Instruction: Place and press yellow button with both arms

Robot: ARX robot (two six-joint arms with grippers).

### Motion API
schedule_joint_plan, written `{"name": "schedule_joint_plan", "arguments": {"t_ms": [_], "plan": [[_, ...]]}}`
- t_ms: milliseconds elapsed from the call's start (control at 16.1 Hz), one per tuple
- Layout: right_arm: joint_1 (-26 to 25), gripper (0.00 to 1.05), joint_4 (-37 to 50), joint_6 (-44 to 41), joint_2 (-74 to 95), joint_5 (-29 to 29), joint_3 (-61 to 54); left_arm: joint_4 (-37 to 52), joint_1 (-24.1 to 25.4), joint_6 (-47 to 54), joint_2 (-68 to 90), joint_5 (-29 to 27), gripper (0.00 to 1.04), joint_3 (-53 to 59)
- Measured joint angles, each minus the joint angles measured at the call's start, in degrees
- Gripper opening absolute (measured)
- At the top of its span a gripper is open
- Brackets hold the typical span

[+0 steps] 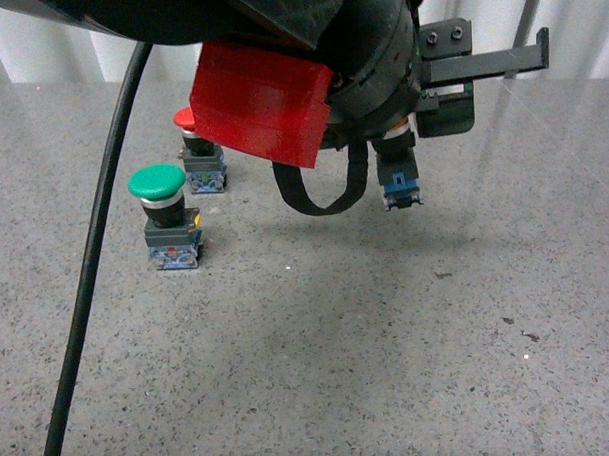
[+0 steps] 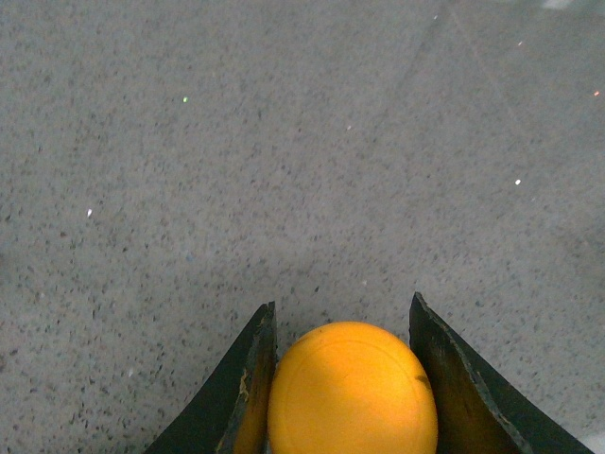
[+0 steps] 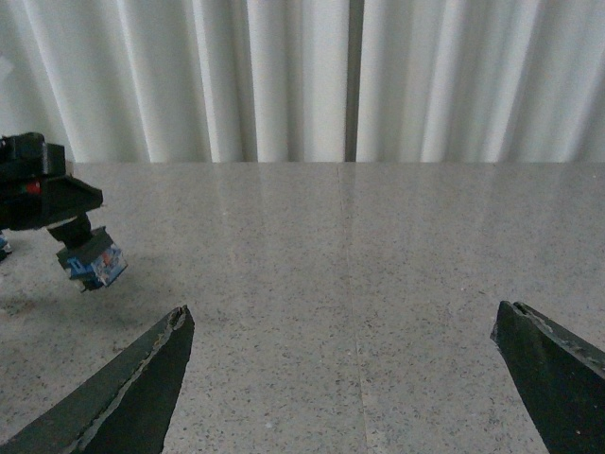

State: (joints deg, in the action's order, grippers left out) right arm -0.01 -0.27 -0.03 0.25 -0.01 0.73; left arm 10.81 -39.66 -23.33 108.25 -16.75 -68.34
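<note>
My left gripper [image 1: 406, 134] is shut on the yellow button and holds it above the grey table, right of centre. In the front view the button's dark blue block base [image 1: 401, 183] shows, hanging down, tilted; the cap is mostly hidden by the arm. In the left wrist view the yellow cap [image 2: 352, 388] sits tight between the two black fingers [image 2: 241, 378] of the left gripper [image 2: 342, 303], over bare table. My right gripper [image 3: 345, 331] is open and empty, low over the table. It faces bare table, with the left gripper [image 3: 43, 194] and the button's base [image 3: 92, 260] at the left edge of its view. It is out of the front view.
A green-capped button [image 1: 162, 208] stands upright on the table at the left, with a red-capped button [image 1: 197, 152] just behind it. A black cable [image 1: 96, 265] hangs down the left side. A white curtain [image 3: 302, 76] lies beyond the table's far edge.
</note>
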Motion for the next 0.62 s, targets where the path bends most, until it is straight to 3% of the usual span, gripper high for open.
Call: {"name": "schedule_joint_plan", "arguments": {"t_ms": [310,619], "plan": [[0.0,0.98,0.0,0.0,0.0,0.0,0.0,-2.2,-0.1,-0.5,2.4,-1.0,0.38,0.0],[0.0,0.98,0.0,0.0,0.0,0.0,0.0,1.2,0.4,2.6,1.6,0.9,0.89,1.0]]}}
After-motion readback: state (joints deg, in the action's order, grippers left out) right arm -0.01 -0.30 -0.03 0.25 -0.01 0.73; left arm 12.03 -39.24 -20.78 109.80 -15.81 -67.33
